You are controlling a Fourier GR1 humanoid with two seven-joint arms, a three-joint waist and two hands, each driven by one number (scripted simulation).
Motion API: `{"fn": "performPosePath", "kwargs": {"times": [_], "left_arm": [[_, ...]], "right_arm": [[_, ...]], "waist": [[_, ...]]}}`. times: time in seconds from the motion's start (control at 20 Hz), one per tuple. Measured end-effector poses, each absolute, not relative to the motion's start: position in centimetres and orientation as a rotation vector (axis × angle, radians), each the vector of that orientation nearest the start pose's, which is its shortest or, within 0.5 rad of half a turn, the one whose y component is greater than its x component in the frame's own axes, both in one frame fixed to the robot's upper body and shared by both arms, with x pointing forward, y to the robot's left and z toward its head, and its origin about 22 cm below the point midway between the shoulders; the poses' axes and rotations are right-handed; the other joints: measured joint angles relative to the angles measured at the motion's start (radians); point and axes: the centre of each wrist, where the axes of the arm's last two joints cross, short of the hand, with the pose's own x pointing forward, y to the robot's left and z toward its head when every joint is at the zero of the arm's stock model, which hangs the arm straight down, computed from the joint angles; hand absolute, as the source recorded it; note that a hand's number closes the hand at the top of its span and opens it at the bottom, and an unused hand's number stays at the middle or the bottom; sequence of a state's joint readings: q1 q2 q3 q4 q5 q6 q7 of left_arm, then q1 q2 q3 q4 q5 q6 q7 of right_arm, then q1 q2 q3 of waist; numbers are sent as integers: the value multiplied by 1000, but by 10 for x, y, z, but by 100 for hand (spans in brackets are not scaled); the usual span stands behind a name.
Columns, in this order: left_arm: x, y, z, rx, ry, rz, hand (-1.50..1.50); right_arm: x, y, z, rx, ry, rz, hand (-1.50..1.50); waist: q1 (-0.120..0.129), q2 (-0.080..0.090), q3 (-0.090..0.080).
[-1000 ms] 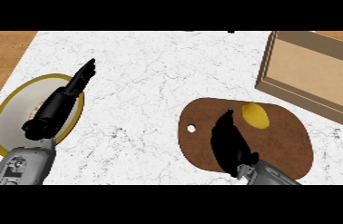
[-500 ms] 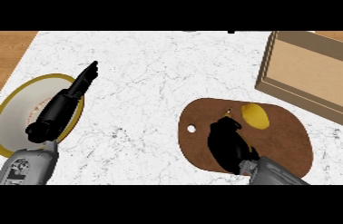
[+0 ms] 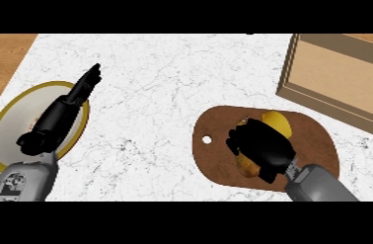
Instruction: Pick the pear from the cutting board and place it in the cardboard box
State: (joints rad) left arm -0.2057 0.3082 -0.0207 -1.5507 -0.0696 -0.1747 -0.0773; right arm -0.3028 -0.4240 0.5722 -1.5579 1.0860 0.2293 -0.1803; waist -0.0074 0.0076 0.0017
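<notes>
1. Pear (image 3: pixel 275 122) on the cutting board (image 3: pixel 218 154), mostly hidden under the right hand (image 3: pixel 262 145); only slivers at its left edge and lower down visible.
2. Fingers of that hand curled over the fruit, apparently closing round it, though full enclosure not confirmable from this angle.
3. Risk of a partial grasp: rounded, tapering fruit likely to squirt sideways if pinched off-centre, rolling across the board or onto the counter (image 3: pixel 167 80).
4. Risk of dragging the board itself on lift, given the palm so low over it.
5. Cardboard box (image 3: pixel 331 70) up and to the right, close to the board; near wall standing in the direct path, so a low carry likely to clip the rim and knock the fruit free.
6. Left hand (image 3: pixel 62 114) resting over the yellow-rimmed plate (image 3: pixel 15 124), fingers straight and released, holding nothing; no likely interference from there.
</notes>
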Motion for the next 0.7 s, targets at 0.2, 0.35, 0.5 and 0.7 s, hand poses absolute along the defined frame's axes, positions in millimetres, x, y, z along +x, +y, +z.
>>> {"fn": "performPosePath", "kwargs": {"times": [0.2, 0.35, 0.5, 0.7], "left_arm": [[291, 275, 65, 109, -1750, -529, 0], [289, 272, 60, 109, -1749, -527, 0], [288, 274, 62, 109, -1745, -522, 0], [290, 273, 62, 112, -1747, -521, 0]], "right_arm": [[276, -207, 62, -535, -1739, 1805, 150], [279, -228, 84, -560, -1856, 1744, 150], [278, -247, 118, -589, -1933, 1656, 150], [284, -268, 151, -666, -1968, 1406, 150]], "waist": [[-1, -4, 0], [-1, -7, -1], [-4, -10, -1], [-7, -11, -2]]}}
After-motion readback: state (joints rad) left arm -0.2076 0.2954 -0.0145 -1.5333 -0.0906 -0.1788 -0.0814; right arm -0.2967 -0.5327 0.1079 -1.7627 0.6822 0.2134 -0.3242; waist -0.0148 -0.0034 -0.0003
